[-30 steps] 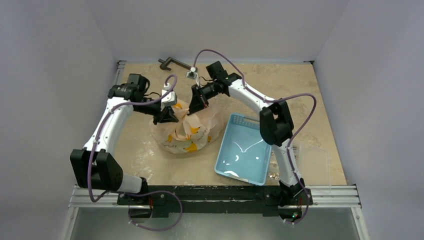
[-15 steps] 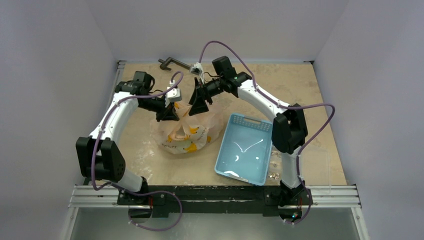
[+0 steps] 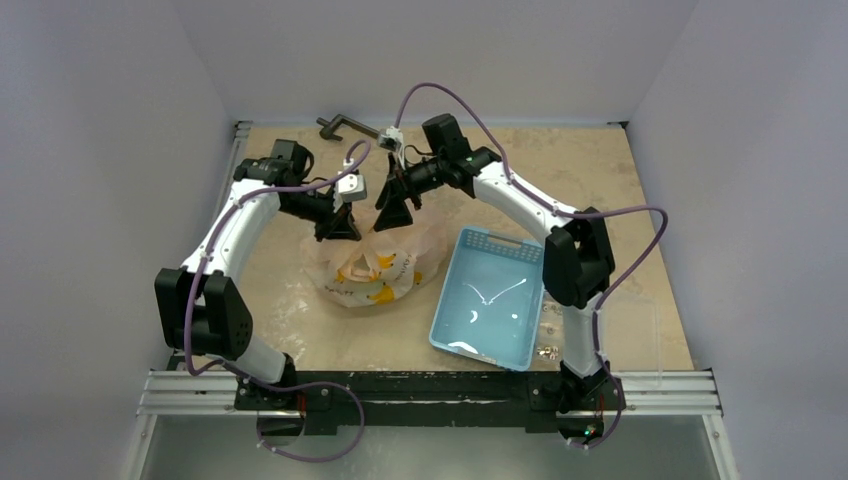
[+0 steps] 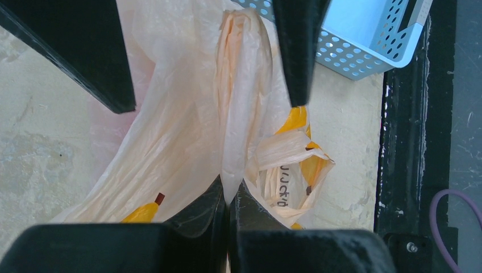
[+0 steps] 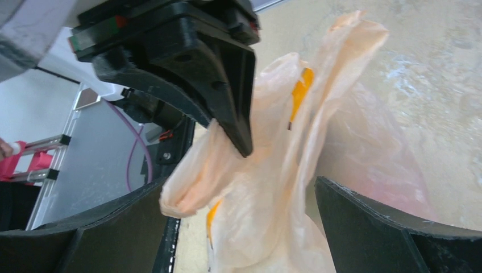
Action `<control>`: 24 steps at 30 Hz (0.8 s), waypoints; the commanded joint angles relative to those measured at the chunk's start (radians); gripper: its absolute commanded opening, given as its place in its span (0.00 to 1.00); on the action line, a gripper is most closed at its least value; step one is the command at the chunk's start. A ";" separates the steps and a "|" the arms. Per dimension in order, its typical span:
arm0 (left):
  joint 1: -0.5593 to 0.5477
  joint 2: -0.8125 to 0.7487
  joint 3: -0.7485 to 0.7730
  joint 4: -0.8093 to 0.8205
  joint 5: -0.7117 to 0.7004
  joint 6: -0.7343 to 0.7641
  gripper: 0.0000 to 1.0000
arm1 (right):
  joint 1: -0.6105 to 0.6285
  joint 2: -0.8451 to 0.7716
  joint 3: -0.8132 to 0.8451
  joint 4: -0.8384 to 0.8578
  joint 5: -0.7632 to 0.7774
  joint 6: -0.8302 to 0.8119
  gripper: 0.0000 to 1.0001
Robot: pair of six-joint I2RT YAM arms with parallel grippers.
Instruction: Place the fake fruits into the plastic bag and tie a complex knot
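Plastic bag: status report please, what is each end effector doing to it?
Left end effector shut on gathered strand of plastic bag. Right end effector open, straddling same strand. Blue basket beside bag, nothing blocking.

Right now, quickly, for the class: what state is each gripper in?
Left gripper: shut on the plastic bag, pinching its gathered strand.
Right gripper: open, fingers either side of it.

Soft, even overhead light; white glare in the blue basket (image 3: 470, 318); slightly blurred right wrist view.

place: probably robotics lab | evidence: white enclosure walls (image 3: 100, 150), aluminium mounting rail (image 3: 670, 392)
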 commanded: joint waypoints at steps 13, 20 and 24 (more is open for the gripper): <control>-0.041 0.028 0.062 0.042 -0.050 -0.069 0.00 | 0.011 0.087 0.111 -0.040 0.009 -0.027 0.99; -0.042 0.041 0.063 0.063 -0.072 -0.061 0.00 | 0.014 0.159 0.159 -0.056 -0.005 -0.049 0.99; -0.043 0.064 0.081 0.042 -0.081 -0.047 0.00 | 0.015 0.189 0.166 -0.059 -0.006 -0.040 0.99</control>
